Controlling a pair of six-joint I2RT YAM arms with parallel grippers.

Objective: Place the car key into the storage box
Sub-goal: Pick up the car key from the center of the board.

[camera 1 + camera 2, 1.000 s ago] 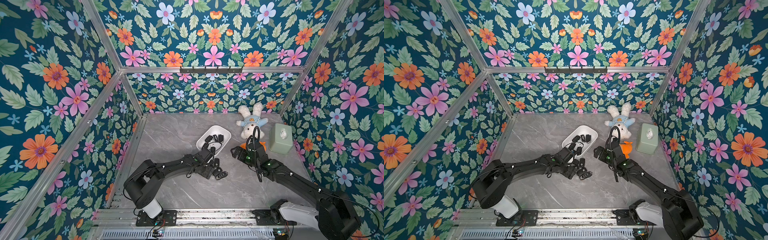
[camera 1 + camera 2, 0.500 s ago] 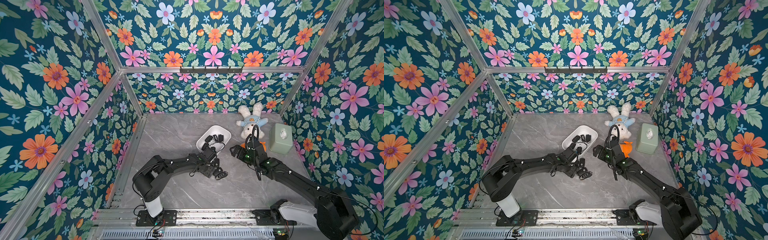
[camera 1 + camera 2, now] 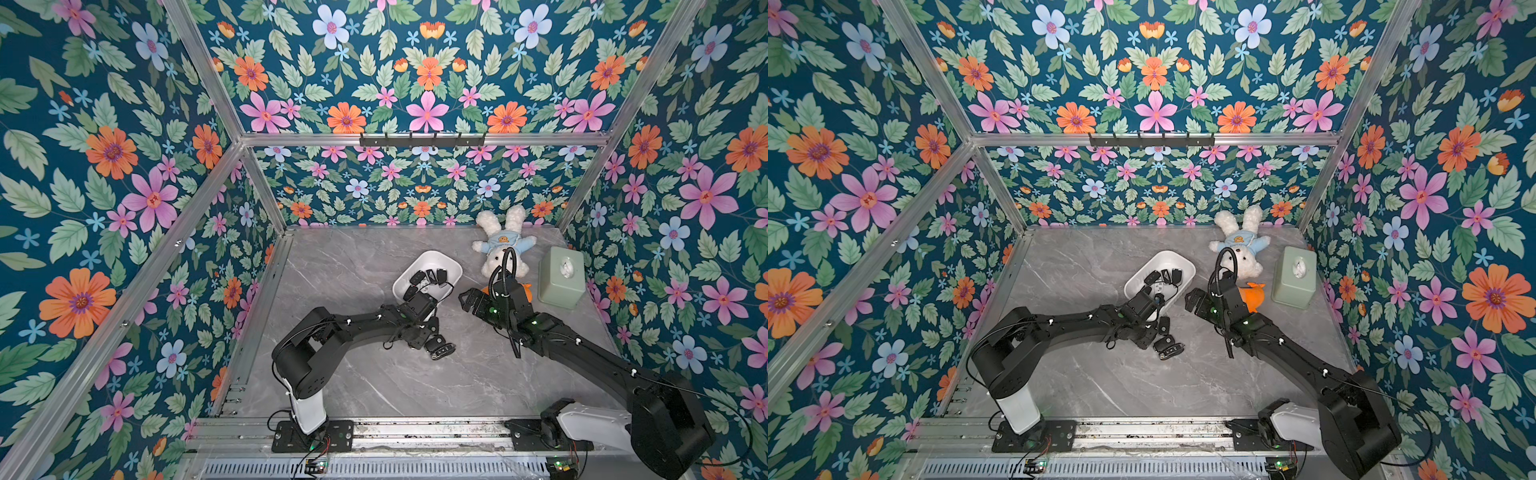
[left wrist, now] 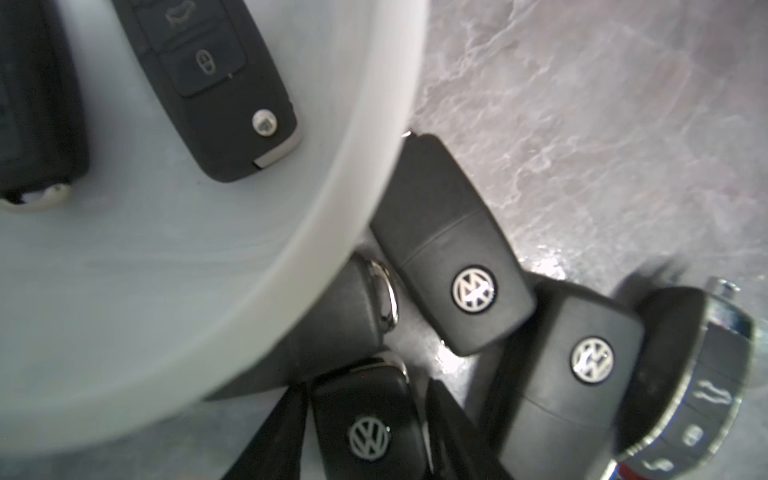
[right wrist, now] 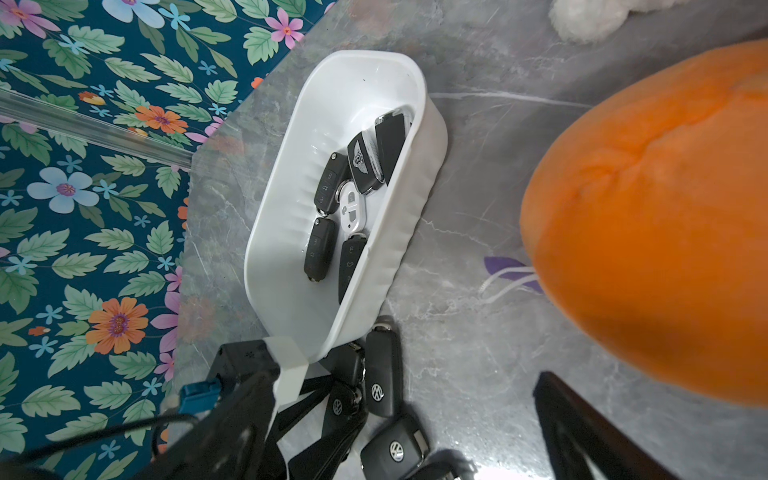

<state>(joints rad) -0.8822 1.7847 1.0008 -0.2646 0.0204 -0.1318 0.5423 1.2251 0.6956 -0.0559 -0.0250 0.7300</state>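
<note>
The key is gripped by the left fingers, which are drawn narrow against its two long sides. It is found outside the box, just beside a rounded corner of it; whether it is lifted off the table cannot be told. Loose keys are clustered around it on the table, one tucked close against the box wall. In a top view the box is seen near the middle of the frame, and the left arm is stretched from the lower left to its lower edge. Stored keys are seen inside it, black ones and a white one. The right fingers are spread wide with nothing between them and are held just right of the box, beside an orange plush. A rabbit and a tissue box are set further to the upper right.
</note>
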